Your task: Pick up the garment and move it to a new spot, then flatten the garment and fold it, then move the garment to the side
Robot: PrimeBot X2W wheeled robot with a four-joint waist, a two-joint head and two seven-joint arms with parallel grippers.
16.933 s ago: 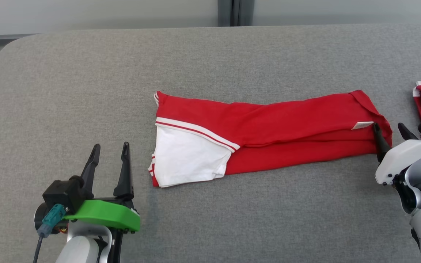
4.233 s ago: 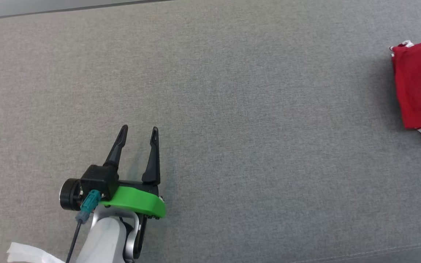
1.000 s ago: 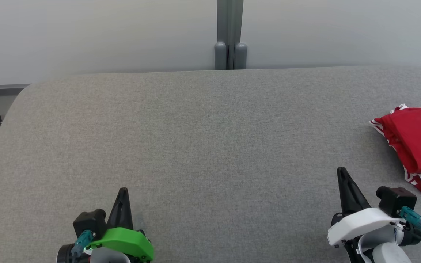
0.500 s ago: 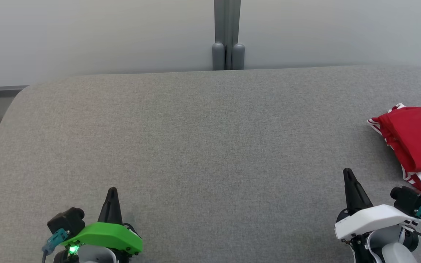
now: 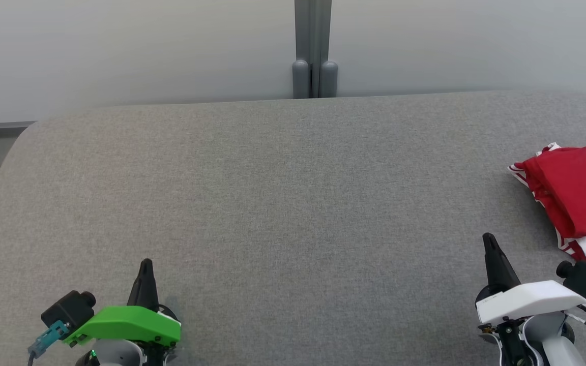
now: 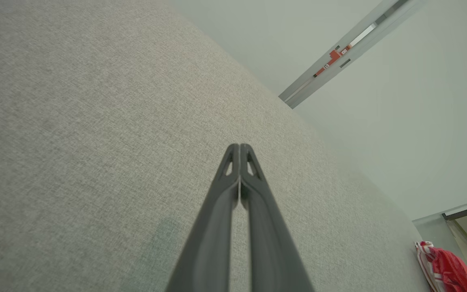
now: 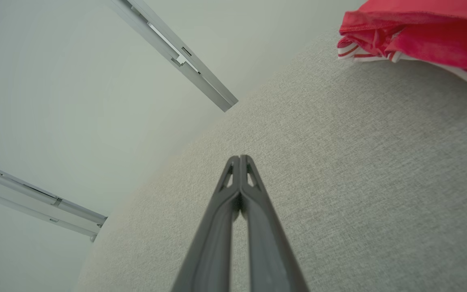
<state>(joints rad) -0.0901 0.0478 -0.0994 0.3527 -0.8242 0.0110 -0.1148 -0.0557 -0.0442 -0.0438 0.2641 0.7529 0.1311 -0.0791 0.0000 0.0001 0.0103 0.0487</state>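
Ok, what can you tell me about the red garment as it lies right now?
The red garment is soft, cloth-like fabric, folded into a thick bundle of stacked layers, with a white panel at its near edge and red-and-white striped trim along the side. It lies on the grey fabric table at the robot's far right, partly cut off by the head view's edge. Only the table touches it; the shut right pincer sits nearer the robot, apart from it.
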